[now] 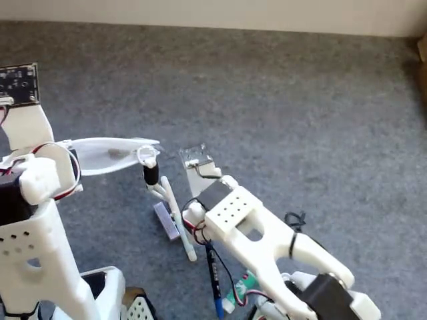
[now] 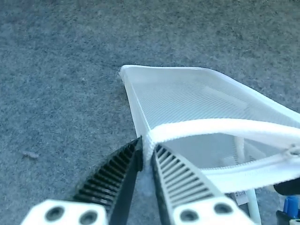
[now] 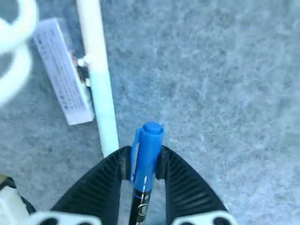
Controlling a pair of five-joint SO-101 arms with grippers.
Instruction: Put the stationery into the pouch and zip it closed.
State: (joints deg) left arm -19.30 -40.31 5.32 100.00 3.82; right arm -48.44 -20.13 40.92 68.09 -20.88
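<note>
At 9 o'clock on the table (image 1: 300, 100), my left gripper (image 2: 147, 146) is all but shut, pinching the pouch (image 2: 187, 98) by the corner of its mouth, which stands open. That is a thin hold. If it slips, I judge the mouth collapses and nothing goes in.

Around 6 o'clock, 2 loose items lie side by side: a white pen (image 1: 179, 223) and an eraser (image 1: 166, 221).

Just past them, toward 5 o'clock, my right gripper (image 3: 144, 153) is clamped on a blue pen (image 3: 148, 140) near its cap end. Held that far from the middle, the pen could pivot in the jaws — or its tip could snag the zip and drag the pouch out of the left pinch.
</note>
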